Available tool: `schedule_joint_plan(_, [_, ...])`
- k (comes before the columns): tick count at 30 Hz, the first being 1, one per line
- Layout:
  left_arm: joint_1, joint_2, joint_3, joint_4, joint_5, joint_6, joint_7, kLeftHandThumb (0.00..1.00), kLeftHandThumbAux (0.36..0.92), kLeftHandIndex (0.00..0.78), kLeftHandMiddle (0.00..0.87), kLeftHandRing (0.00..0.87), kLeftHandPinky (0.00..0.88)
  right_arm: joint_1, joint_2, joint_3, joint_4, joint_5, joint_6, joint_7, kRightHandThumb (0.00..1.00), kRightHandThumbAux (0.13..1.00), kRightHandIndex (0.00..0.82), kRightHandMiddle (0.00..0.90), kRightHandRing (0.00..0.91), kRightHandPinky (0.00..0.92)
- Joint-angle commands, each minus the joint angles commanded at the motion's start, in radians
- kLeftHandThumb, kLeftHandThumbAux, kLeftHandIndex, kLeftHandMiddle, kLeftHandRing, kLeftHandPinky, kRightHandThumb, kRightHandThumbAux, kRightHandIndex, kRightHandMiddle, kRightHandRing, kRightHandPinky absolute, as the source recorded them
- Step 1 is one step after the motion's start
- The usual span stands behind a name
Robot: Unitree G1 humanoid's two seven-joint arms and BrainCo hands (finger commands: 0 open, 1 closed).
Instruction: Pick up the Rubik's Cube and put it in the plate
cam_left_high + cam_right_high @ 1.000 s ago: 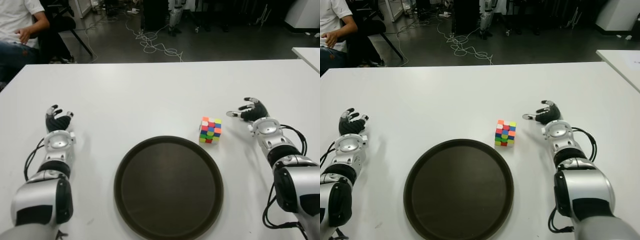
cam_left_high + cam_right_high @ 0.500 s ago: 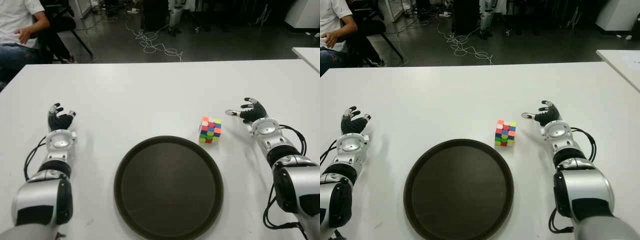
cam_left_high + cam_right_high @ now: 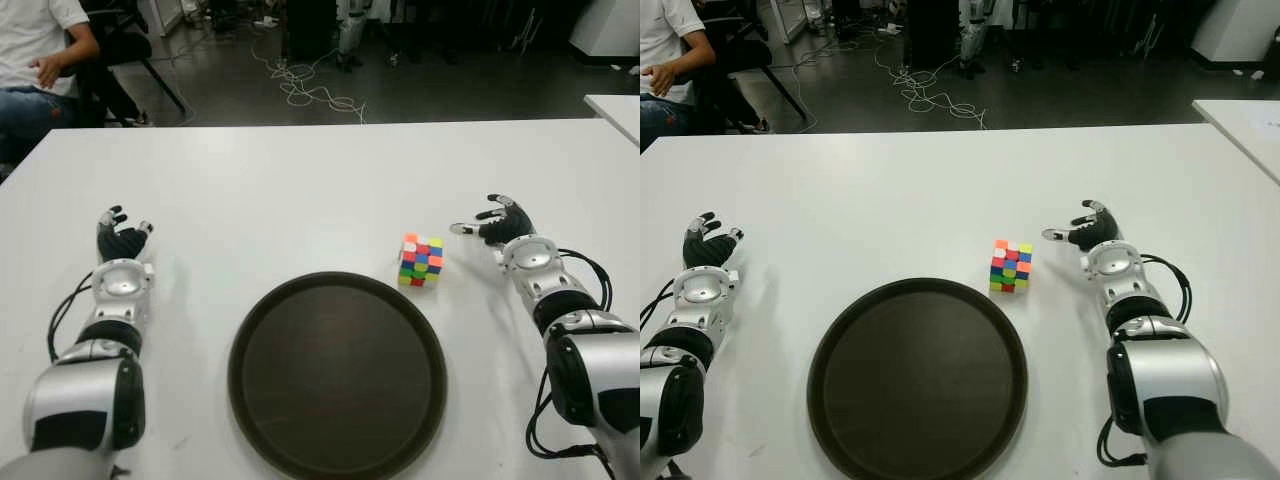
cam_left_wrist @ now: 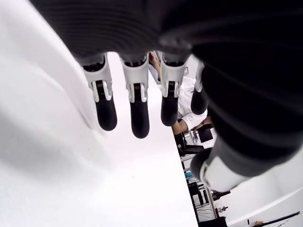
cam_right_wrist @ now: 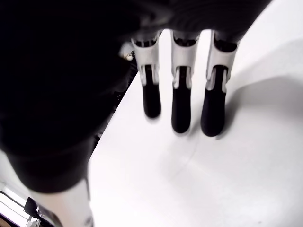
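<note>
Nearest on the white table [image 3: 300, 190] lies the round dark plate [image 3: 337, 372], bare inside, and just beyond its far right rim stands the Rubik's Cube [image 3: 421, 260], close to the plate. To the cube's right, a little apart, the right robot hand [image 3: 500, 222] shows with fingers [image 5: 181, 106] partly curled and holding nothing. At the table's left side, well apart from the plate, the left robot hand [image 3: 120, 240] is likewise loosely open and empty, and past the far left corner a seated person [image 3: 35, 60] is in view.

person [image 3: 40, 60]: cut off by the frame edge beyond the table's [image 3: 300, 190] far left corner, head out of view | second table [image 3: 615, 105]: only a corner shows, right of the table | rubik's cube [image 3: 421, 260]: far faces hidden | plate [image 3: 337, 372]: underside hidden
</note>
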Motion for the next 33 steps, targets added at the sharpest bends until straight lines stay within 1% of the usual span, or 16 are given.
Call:
schedule_joint_plan(3, [-0.001, 0.001, 0.001, 0.001, -0.001, 0.001, -0.004, 0.128, 0.752, 0.129, 0.151, 0.173, 0.193, -0.001, 0.001, 0.001, 0.000, -0.001, -0.001, 0.002, 0.000, 0.848, 0.125, 0.677, 0.761, 0.719])
schedule_joint_plan(6, [-0.001, 0.003, -0.001, 0.001, 0.002, 0.001, -0.004, 0.140, 0.754, 0.151, 0.163, 0.181, 0.190, -0.003, 0.002, 0.005, 0.000, -0.005, -0.002, -0.001, 0.000, 0.862, 0.149, 0.649, 0.727, 0.692])
schedule_joint_plan(8, [-0.002, 0.004, -0.002, 0.002, 0.004, 0.003, -0.004, 0.142, 0.752, 0.153, 0.165, 0.182, 0.190, -0.003, 0.003, 0.007, 0.000, -0.006, -0.003, -0.004, 0.000, 0.864, 0.154, 0.645, 0.722, 0.689])
schedule_joint_plan(10, [-0.002, 0.005, -0.005, 0.002, 0.007, 0.005, -0.004, 0.143, 0.751, 0.154, 0.166, 0.181, 0.188, -0.003, 0.004, 0.008, 0.000, -0.007, -0.004, -0.007, 0.000, 0.863, 0.149, 0.621, 0.695, 0.657])
schedule_joint_plan(13, [-0.003, 0.007, -0.011, 0.003, 0.013, 0.009, -0.001, 0.134, 0.747, 0.132, 0.157, 0.171, 0.170, -0.002, 0.005, 0.008, -0.001, -0.007, -0.009, -0.010, 0.000, 0.860, 0.140, 0.610, 0.685, 0.654])
schedule_joint_plan(15, [-0.004, 0.007, -0.015, 0.003, 0.015, 0.012, 0.002, 0.128, 0.746, 0.116, 0.148, 0.162, 0.157, -0.001, 0.005, 0.006, -0.001, -0.005, -0.011, -0.012, 0.000, 0.861, 0.135, 0.588, 0.668, 0.633])
schedule_joint_plan(18, [-0.005, 0.007, -0.018, 0.003, 0.017, 0.015, 0.005, 0.124, 0.748, 0.116, 0.150, 0.161, 0.160, -0.001, 0.006, 0.004, -0.001, -0.004, -0.012, -0.015, 0.000, 0.848, 0.108, 0.485, 0.591, 0.528])
schedule_joint_plan(19, [-0.005, 0.007, -0.019, 0.003, 0.016, 0.017, 0.006, 0.124, 0.749, 0.117, 0.151, 0.161, 0.161, -0.001, 0.006, 0.003, -0.001, -0.003, -0.013, -0.016, 0.000, 0.846, 0.104, 0.471, 0.580, 0.515])
schedule_joint_plan(21, [-0.006, 0.007, -0.021, 0.004, 0.016, 0.020, 0.007, 0.109, 0.750, 0.121, 0.155, 0.168, 0.169, -0.001, 0.006, 0.002, -0.002, -0.002, -0.014, -0.016, 0.000, 0.841, 0.094, 0.485, 0.584, 0.526])
schedule_joint_plan(23, [-0.006, 0.008, -0.023, 0.004, 0.017, 0.021, 0.008, 0.100, 0.747, 0.121, 0.155, 0.168, 0.168, -0.001, 0.005, 0.002, -0.002, -0.003, -0.014, -0.016, 0.000, 0.838, 0.087, 0.467, 0.575, 0.506])
schedule_joint_plan(26, [-0.006, 0.008, -0.026, 0.003, 0.017, 0.021, 0.007, 0.097, 0.746, 0.121, 0.155, 0.168, 0.167, -0.001, 0.006, 0.001, -0.002, -0.002, -0.014, -0.017, 0.000, 0.853, 0.110, 0.514, 0.612, 0.573])
schedule_joint_plan(29, [-0.006, 0.008, -0.026, 0.003, 0.015, 0.018, 0.005, 0.100, 0.745, 0.121, 0.152, 0.165, 0.159, -0.002, 0.006, 0.000, -0.001, -0.001, -0.012, -0.015, 0.000, 0.860, 0.121, 0.542, 0.640, 0.613])
schedule_joint_plan(30, [-0.005, 0.008, -0.026, 0.002, 0.014, 0.017, 0.004, 0.096, 0.743, 0.114, 0.145, 0.155, 0.141, -0.001, 0.005, 0.000, -0.001, -0.001, -0.012, -0.015, 0.000, 0.853, 0.110, 0.454, 0.560, 0.511])
schedule_joint_plan(31, [-0.005, 0.007, -0.025, 0.002, 0.013, 0.017, 0.003, 0.095, 0.743, 0.111, 0.143, 0.152, 0.135, -0.001, 0.005, 0.001, -0.001, -0.002, -0.012, -0.015, 0.000, 0.850, 0.106, 0.423, 0.531, 0.475])
schedule_joint_plan(32, [-0.005, 0.007, -0.024, 0.002, 0.012, 0.016, 0.002, 0.090, 0.741, 0.105, 0.139, 0.146, 0.127, -0.001, 0.005, 0.002, -0.001, -0.003, -0.011, -0.016, 0.000, 0.841, 0.095, 0.347, 0.445, 0.381])
schedule_joint_plan(33, [-0.006, 0.007, -0.023, 0.002, 0.011, 0.017, 0.000, 0.086, 0.741, 0.100, 0.136, 0.144, 0.127, -0.001, 0.005, 0.003, -0.001, -0.005, -0.011, -0.016, 0.000, 0.836, 0.088, 0.300, 0.392, 0.333])
